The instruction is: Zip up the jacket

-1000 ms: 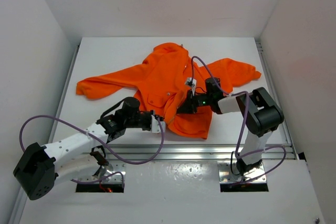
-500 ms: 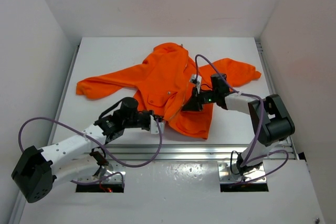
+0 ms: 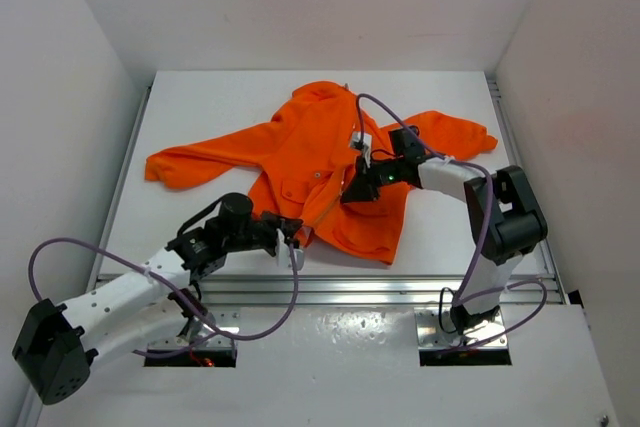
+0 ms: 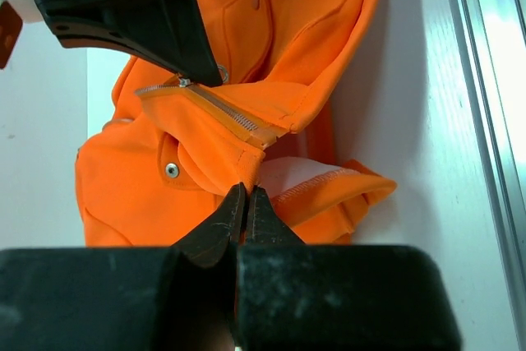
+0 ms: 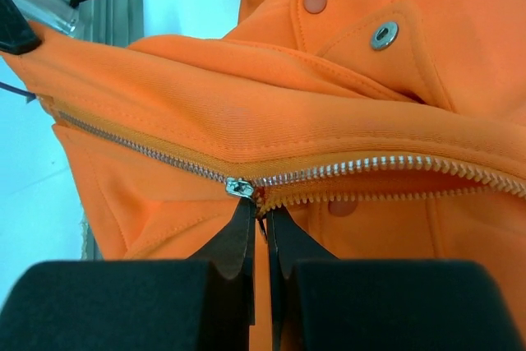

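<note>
The orange jacket lies spread on the white table, hood at the far side and sleeves out to both sides. My left gripper is shut on the jacket's bottom hem by the zipper's end, holding it taut. My right gripper is shut on the metal pull just under the slider, part way up the front. The zipper is joined on the hem side of the slider, and its teeth are still parted on the collar side. The right gripper's black body shows in the left wrist view.
An aluminium rail runs along the table's near edge, close behind the hem; it also shows in the left wrist view. White walls enclose the table on three sides. A purple cable loops above the jacket.
My right gripper has moved a little up the zipper, away from the hem, with the pull in it. My left arm has drawn back slightly toward the near left, still holding the hem.
</note>
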